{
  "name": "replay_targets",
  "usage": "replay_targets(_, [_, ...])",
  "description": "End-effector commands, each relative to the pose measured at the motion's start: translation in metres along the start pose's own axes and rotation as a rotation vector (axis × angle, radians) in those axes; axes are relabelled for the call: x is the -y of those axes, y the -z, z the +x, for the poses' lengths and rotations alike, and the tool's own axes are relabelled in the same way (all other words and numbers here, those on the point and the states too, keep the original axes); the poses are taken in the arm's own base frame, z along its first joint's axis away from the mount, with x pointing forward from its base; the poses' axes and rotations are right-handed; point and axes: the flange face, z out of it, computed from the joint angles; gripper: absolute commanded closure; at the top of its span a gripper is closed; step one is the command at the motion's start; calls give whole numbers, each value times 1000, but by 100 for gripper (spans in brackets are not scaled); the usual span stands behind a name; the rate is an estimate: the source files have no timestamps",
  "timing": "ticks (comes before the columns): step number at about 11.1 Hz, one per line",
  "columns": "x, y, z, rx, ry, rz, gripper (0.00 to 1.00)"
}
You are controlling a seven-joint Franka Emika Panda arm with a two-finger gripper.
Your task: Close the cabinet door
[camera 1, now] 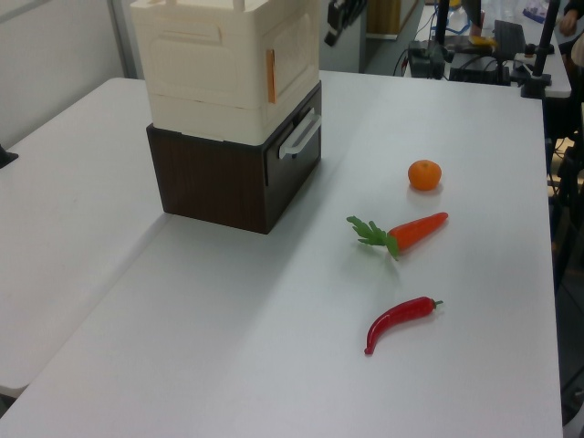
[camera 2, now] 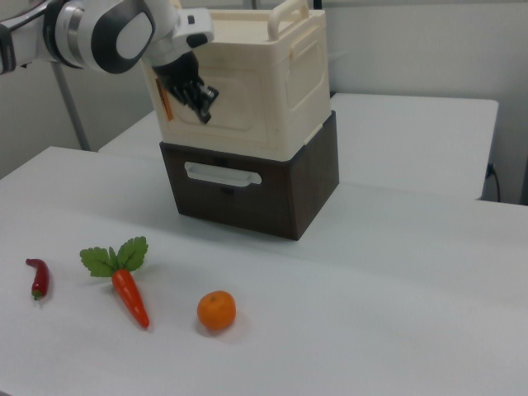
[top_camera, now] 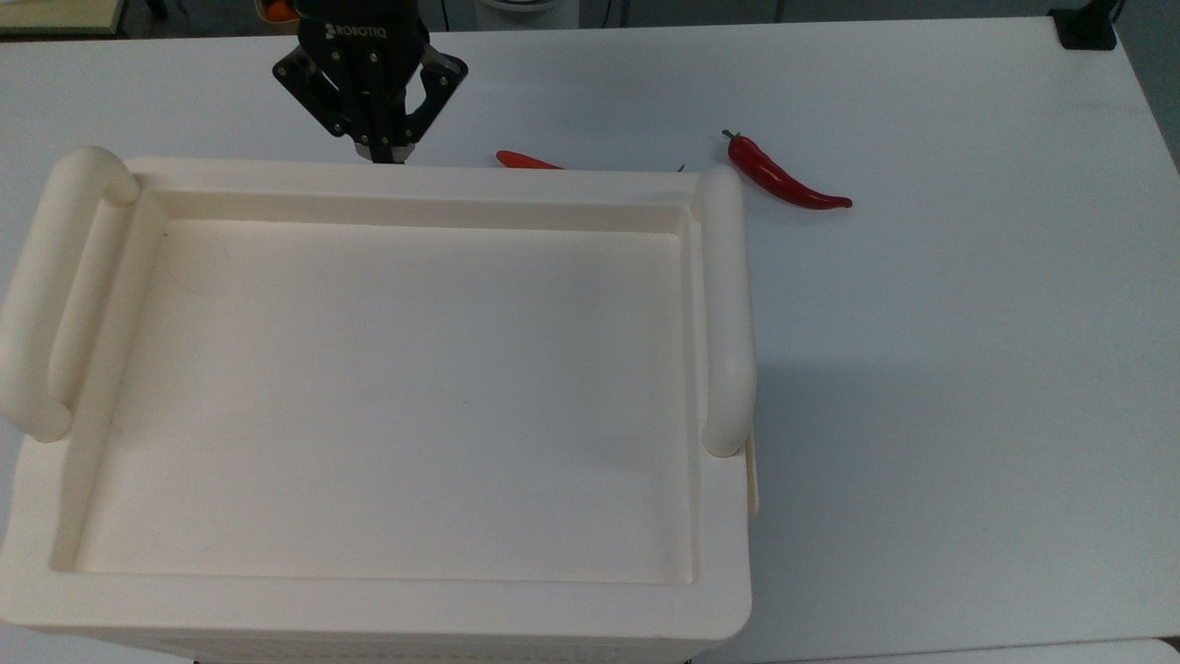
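Nearest in the right view, on a white table (camera 2: pixel 396 280): a small red chili (camera 2: pixel 37 278) at the right view's left edge, a carrot (camera 2: pixel 129 295) with green leaves, and an orange (camera 2: pixel 216 311), all well apart from the furniture. Behind them, a dark brown drawer unit (camera 2: pixel 247 190) with a pale bar handle, carrying the cream cabinet (camera 2: pixel 272 78) on top. Cabinet door (camera 2: pixel 235 95) flush with the cabinet front, shut, partly hidden behind the gripper (camera 2: pixel 198 97). Thin orange strip along the door's edge at the right view's left, detail too small to make out.

Gripper black, hanging just in front of the door; fingers close together at their tips in the top view, holding nothing, contact with the door impossible to judge. White and grey arm segments cut off at the right view's top left corner.

In the top view, "ROBOTIQ" readable in white on the gripper (top_camera: pixel 378 148) body. Cabinet (top_camera: pixel 387 387) top a recessed tray with two thick rounded handles, its bulk hiding the door, the drawer unit and most of the carrot (top_camera: pixel 525 161). Chili (top_camera: pixel 784 175) in the open.

Farthest, in the left view: gripper (camera 1: pixel 336 23) cut off by the top edge, black stands, cables and equipment beyond the table, pale wall on the left view's left.
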Motion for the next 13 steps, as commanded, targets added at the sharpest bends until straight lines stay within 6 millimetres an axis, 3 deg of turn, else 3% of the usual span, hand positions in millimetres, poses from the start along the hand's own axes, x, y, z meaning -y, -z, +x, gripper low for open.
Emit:
replay_targets(1, [28,-10,-48,226,89,-98,98])
replay_targets(3, [33,-6,-71,316,124,-129,98])
replay_targets(6, [19,20,-103,422,211,-140,98])
replay_targets(8, [9,34,-108,422,198,-143,92])
replay_targets(9, [7,34,-109,430,194,-146,73])
replay_targets(11, [5,34,-108,427,191,-147,13])
replay_targets(12, [6,33,-108,426,193,-149,0])
replay_targets(13, [5,33,-107,425,192,-149,0])
